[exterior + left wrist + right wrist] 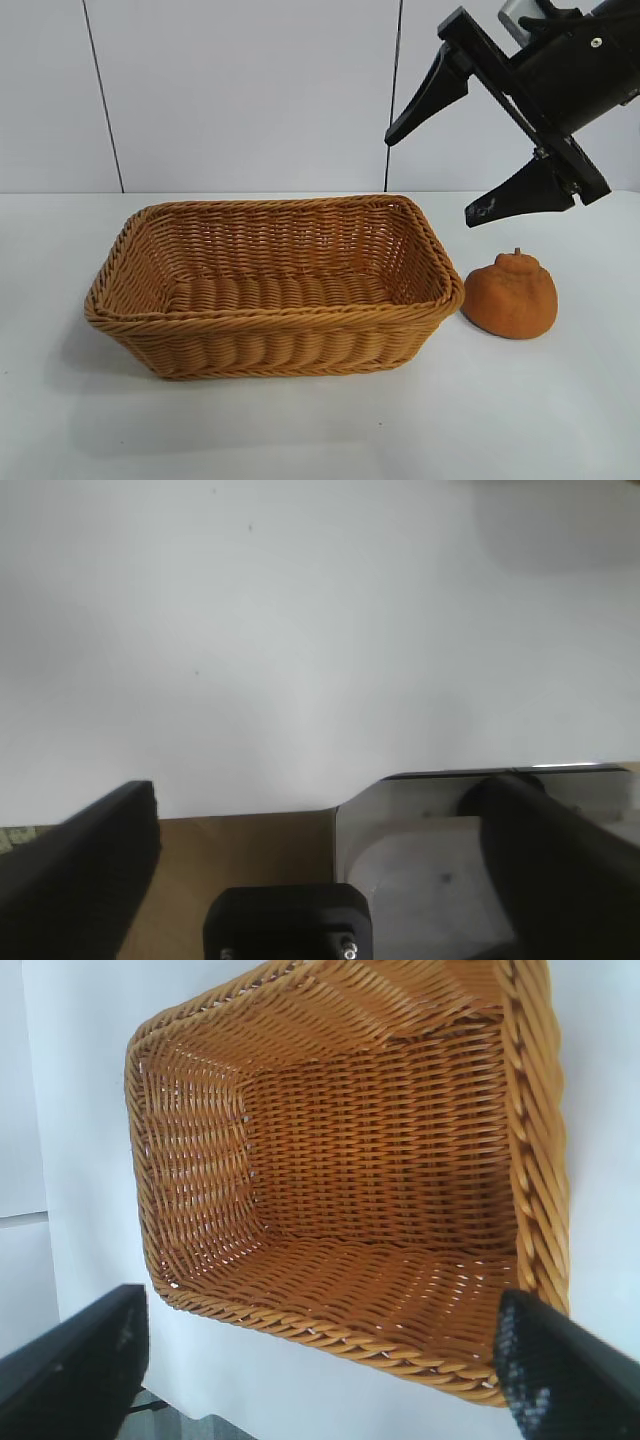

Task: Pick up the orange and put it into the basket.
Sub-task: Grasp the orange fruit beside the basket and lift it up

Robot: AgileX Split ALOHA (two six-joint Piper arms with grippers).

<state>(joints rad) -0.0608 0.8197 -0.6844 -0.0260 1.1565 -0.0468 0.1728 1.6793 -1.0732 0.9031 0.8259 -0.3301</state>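
Observation:
The orange (511,294), lumpy with a small stem on top, sits on the white table just right of the basket (120,272). The basket is a large tan-orange wicker one at the table's middle and holds nothing. My right gripper (436,175) is open and empty in the air above the basket's right end, higher than the orange and a little to its left. The right wrist view looks down into the basket (545,1200) between the wide-apart fingers (70,1365). My left gripper (320,850) is open and empty; it is out of the exterior view, and its own view shows mostly bare table.
The white table (320,420) stretches around the basket, with a pale panelled wall behind. In the left wrist view a table edge, a brown surface (250,855) and a shiny metal plate (420,830) lie below the left gripper.

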